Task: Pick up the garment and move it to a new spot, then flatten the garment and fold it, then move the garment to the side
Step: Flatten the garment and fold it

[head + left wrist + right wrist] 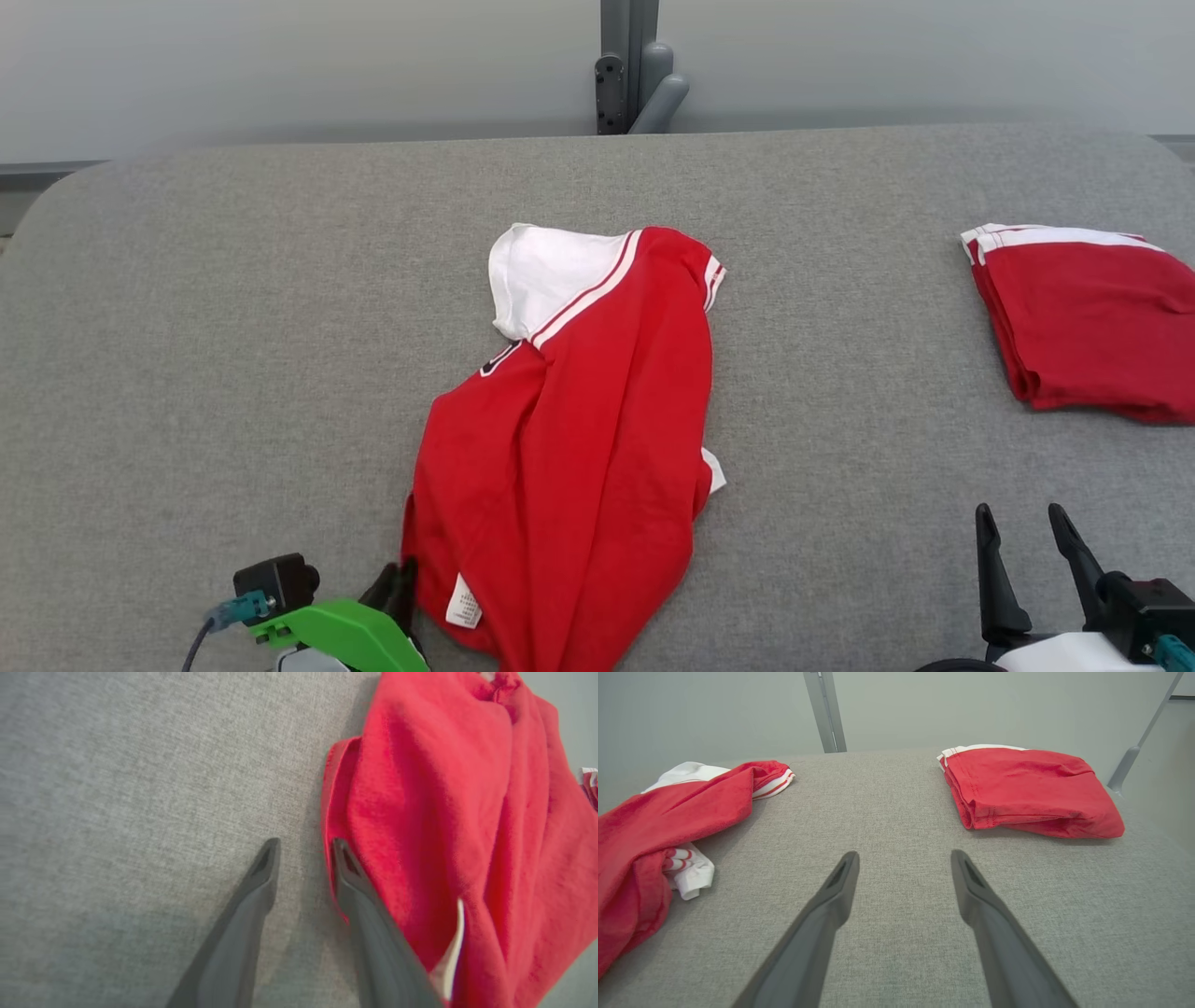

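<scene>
The garment point(579, 420), a red shirt with white sleeve and striped trim, lies crumpled in the middle of the grey padded table point(233, 327). In the head view my left gripper point(400, 577) is at the garment's near left corner, beside a white label. The left wrist view has that gripper point(306, 847) open, bare table between the fingers, with its right finger point(355, 882) against the garment's point(444, 788) folded red edge. My right gripper point(1019, 513) stands open over bare table at the lower right. In the right wrist view the right gripper point(904, 855) holds nothing, and the garment point(668, 807) lies to its left.
A second red garment point(1083, 317), folded, lies at the table's far right edge, ahead and right of my right gripper in the right wrist view point(1027, 784). A grey post point(630, 65) stands behind the table's far edge. Bare table lies between the two garments.
</scene>
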Available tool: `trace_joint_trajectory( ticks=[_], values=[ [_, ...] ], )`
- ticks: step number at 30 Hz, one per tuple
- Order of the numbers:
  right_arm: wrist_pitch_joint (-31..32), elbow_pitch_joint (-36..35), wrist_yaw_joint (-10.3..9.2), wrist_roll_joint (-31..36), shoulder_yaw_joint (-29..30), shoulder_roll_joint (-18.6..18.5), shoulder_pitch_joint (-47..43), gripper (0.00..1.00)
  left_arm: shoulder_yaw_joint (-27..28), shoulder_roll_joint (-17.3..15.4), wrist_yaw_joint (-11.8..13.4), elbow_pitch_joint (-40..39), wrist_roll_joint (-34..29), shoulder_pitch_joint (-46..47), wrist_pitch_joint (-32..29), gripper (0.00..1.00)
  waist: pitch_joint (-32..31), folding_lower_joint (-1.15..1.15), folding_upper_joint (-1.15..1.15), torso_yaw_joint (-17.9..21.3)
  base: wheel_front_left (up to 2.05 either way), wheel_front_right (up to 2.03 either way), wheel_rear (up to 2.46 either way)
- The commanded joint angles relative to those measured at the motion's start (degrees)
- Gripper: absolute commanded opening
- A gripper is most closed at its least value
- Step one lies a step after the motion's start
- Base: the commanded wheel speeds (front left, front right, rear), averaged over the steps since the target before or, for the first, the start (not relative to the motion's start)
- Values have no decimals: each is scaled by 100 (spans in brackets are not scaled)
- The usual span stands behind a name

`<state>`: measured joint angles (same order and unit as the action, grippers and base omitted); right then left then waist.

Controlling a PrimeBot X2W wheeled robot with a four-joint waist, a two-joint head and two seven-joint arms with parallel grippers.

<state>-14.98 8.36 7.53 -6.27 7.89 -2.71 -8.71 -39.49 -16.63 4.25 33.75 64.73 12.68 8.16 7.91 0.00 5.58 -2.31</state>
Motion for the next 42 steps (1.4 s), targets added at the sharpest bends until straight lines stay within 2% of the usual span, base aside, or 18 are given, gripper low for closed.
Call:
trace_joint_trajectory(
  ticks=[1,3,8,13,16,22,24,25,32,35,39,42],
  values=[
    [-9,4,-8,-5,4,-15,60,100,49,-6,-62,86,89,70,16,0,12,0,0,23,0,0,0],
    [-9,10,-8,-15,17,-15,60,100,246,-123,-56,92,178,181,119,0,9,0,0,31,0,0,0],
    [-9,2,-8,-43,37,-16,3,100,568,-609,174,-62,115,383,237,0,-23,0,0,1,0,0,0],
    [-9,28,-8,-65,24,-14,-30,100,859,-1056,351,-369,320,312,55,0,-62,0,0,-63,0,0,0],
    [-9,52,-8,-77,-3,-17,-4,100,894,-1204,420,-423,410,224,-135,0,-71,0,0,-103,0,0,0],
    [-9,76,-8,-48,-36,-15,78,100,882,-1192,374,-277,581,170,-450,0,-51,0,0,-155,0,0,0],
    [-9,79,-8,-25,-41,-16,71,100,912,-1185,346,-242,620,144,-440,80,-44,0,0,-152,0,0,0],
    [-9,80,-8,-21,-43,-15,72,100,924,-1218,360,-232,637,117,-441,100,-42,0,0,-146,0,0,0],
    [-9,18,-8,34,-105,-16,208,100,1116,-1580,579,-418,530,339,-350,100,152,0,0,-12,0,0,0],
    [-9,-47,-8,50,-139,-16,334,100,1193,-1637,498,-727,476,757,-368,100,420,0,0,109,0,0,0],
    [-9,-93,-8,63,-169,-14,523,100,974,-1415,287,-934,352,1550,-678,100,817,0,0,274,0,0,0],
    [-9,-124,-8,76,-207,-15,669,100,809,-1090,134,-752,313,2207,-926,100,1121,0,0,426,0,0,0]
  ],
)
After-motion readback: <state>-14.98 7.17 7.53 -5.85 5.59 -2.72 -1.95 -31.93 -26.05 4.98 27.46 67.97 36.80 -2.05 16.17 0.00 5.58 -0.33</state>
